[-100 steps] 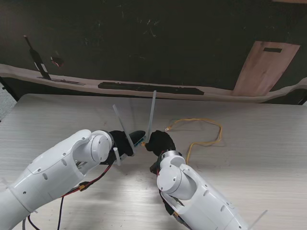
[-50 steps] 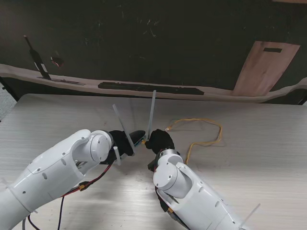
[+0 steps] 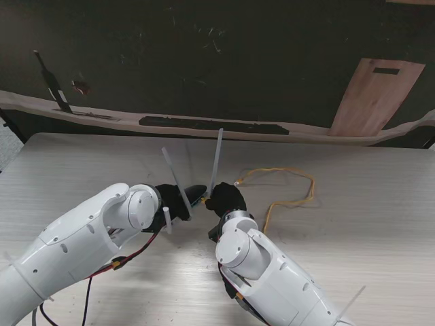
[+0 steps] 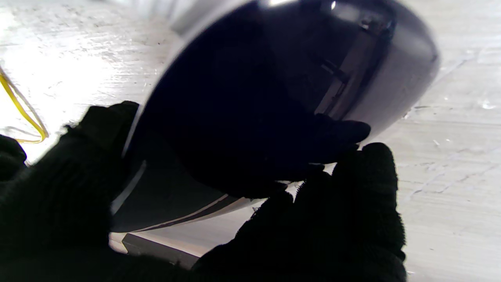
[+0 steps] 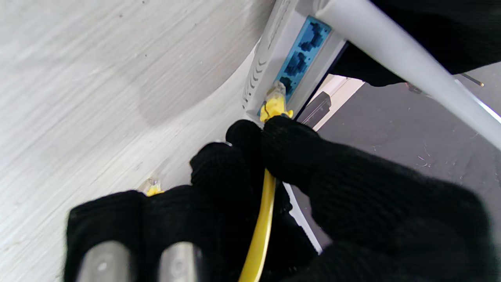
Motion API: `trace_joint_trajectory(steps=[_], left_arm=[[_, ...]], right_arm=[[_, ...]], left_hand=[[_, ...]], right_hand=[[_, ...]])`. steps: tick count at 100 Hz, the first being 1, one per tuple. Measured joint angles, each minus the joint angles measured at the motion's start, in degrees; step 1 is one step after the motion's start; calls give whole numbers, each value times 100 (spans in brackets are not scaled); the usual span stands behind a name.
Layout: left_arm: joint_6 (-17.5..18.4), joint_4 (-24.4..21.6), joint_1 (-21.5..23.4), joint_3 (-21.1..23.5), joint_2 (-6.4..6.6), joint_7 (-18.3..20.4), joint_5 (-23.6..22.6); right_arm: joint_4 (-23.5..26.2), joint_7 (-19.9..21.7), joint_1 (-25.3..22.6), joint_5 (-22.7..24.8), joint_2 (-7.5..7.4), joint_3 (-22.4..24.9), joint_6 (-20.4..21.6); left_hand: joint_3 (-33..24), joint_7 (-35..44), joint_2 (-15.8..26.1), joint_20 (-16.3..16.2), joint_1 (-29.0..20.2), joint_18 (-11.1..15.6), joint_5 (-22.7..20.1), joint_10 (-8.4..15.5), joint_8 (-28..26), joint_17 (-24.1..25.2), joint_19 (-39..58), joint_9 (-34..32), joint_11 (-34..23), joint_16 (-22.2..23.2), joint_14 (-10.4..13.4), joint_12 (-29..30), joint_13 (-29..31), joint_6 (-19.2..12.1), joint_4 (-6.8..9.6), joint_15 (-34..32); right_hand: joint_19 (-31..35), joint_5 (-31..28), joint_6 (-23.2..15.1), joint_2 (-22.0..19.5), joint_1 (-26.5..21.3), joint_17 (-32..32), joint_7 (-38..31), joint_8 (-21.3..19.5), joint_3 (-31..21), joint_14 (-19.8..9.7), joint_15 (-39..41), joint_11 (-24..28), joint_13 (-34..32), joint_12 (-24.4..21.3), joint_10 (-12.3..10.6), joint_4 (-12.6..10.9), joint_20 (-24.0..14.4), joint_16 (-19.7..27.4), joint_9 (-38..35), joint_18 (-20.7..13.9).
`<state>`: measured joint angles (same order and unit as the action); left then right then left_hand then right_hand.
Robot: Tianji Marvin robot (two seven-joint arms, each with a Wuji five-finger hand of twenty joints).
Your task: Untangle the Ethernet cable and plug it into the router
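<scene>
From my stand view the table [image 3: 380, 224] is evenly lit and sharp, while the background beyond it is dim. My left wrist view is harsh: the table blows out to white glare in one corner, the router [image 4: 274, 98] is blurred and nearly black, and the gloved left hand [image 4: 332, 219] is featureless. The right wrist view is brighter; the near fingers [image 5: 117, 235] are soft.
</scene>
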<state>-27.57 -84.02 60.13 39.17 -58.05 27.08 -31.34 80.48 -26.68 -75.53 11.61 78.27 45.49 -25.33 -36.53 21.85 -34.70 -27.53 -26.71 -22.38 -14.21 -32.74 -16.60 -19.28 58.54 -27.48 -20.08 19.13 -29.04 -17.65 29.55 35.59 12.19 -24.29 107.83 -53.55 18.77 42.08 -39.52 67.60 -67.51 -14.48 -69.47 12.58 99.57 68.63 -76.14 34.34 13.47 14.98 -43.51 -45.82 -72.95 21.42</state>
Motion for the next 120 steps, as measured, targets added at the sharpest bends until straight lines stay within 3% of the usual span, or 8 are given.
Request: trace_joint_trajectory(steps=[120], left_arm=[[-41,-29,96,104,-17,-64,40]], right_arm=[[-17,-178,-8,-134,81,12,110]], left_hand=[[0,0,-1,0,-1,-65,0,-88,-7,6,9,0,-10,2,-69,-7,0,95,-14,13]], right_hand=[[0,0,0,0,9,0,-60,-3,-1,0,2,10,-29,1,-1,4,84,5,-17,0]])
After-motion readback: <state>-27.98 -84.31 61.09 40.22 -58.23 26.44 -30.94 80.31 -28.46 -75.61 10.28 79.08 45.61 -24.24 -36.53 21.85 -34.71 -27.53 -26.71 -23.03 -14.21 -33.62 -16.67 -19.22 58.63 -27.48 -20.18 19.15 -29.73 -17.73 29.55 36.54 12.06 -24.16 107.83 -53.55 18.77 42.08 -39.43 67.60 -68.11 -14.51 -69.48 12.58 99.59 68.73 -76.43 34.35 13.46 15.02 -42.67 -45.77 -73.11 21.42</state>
